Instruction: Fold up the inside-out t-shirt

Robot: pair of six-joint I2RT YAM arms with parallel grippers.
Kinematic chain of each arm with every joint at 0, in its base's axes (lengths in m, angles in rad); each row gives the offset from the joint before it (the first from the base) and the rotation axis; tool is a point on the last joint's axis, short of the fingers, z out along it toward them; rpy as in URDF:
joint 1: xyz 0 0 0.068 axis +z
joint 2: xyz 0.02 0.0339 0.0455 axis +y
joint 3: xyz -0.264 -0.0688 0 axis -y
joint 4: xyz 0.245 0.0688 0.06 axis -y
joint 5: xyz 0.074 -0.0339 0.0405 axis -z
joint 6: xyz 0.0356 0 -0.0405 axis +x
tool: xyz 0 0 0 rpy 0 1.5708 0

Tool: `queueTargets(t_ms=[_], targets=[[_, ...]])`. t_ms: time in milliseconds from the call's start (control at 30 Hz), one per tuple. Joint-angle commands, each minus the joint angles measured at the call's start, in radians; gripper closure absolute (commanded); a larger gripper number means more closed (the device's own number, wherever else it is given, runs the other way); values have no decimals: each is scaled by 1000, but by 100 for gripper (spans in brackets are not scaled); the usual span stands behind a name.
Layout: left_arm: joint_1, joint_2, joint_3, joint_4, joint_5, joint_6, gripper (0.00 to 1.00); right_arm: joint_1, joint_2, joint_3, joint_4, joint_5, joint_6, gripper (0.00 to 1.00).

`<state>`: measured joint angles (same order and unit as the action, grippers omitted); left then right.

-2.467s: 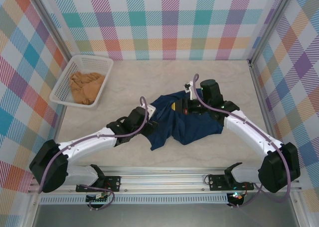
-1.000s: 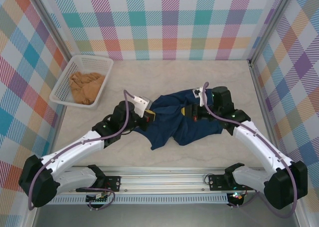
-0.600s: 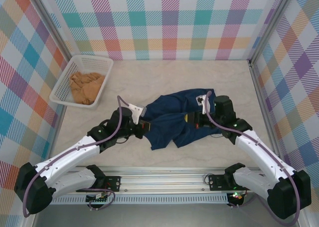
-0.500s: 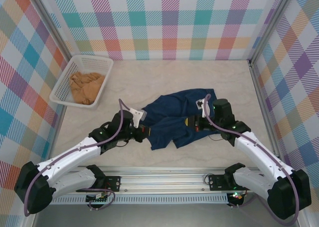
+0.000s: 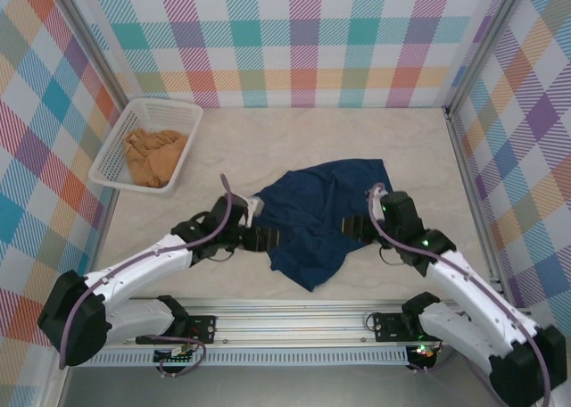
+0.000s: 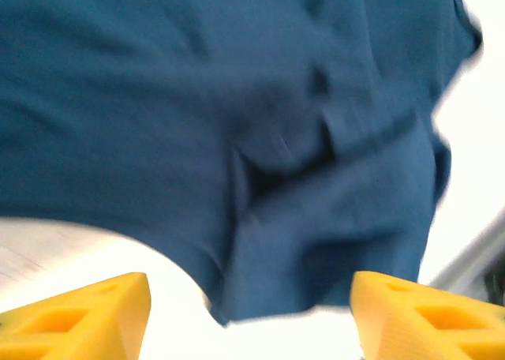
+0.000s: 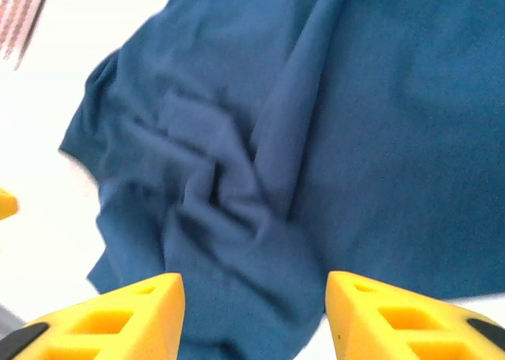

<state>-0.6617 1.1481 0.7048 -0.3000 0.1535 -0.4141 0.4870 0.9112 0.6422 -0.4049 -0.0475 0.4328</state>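
1. Left pincer (image 5: 260, 237): released. In the left wrist view its two yellow fingers (image 6: 79, 316) stand well apart, with nothing pinched between them. The pincer is low over the surface (image 5: 268, 139), at the left edge of the inside-out t-shirt (image 5: 321, 212).

2. Right pincer (image 5: 355, 227): released. In the right wrist view its yellow fingers (image 7: 398, 316) are spread. A fold of navy cloth lies well below the gap between them, and neither finger presses on it. This pincer is at the right edge of the garment, facing the left pincer across it.

3. Inside-out t-shirt: lies on the surface between the two pincers.
   - From the left pincer, the cloth extends ahead and to the right. Its near hem lies below the fingers and shows between the fingertips.
   - From the right pincer, the cloth extends ahead and to the left, with a bunch of creases directly in front of the fingers.
   - In the top view the shirt is partly spread and rumpled. A pointed flap runs toward the arm bases, between and behind both pincers.

4. Other items: a white basket (image 5: 165, 105) stands well apart from the left pincer, to its far left. It contains a tan-orange garment (image 5: 153, 155).
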Motion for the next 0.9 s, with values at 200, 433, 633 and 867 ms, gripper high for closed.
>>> queueTargets(t_ms=[200,433,633,867], targets=[[302,412,289,-11,-172,-43,25,-37,798,524,167,103,-195,38],[313,654,426,-22,-36,-20,25,-31,1155,863,54,51,-252,23],[312,708,385,50,12,-28,36,0,1319,1033,-62,114,-299,25],[312,782,395,138,66,-54,75,-4,1340,1069,-42,144,-327,82]])
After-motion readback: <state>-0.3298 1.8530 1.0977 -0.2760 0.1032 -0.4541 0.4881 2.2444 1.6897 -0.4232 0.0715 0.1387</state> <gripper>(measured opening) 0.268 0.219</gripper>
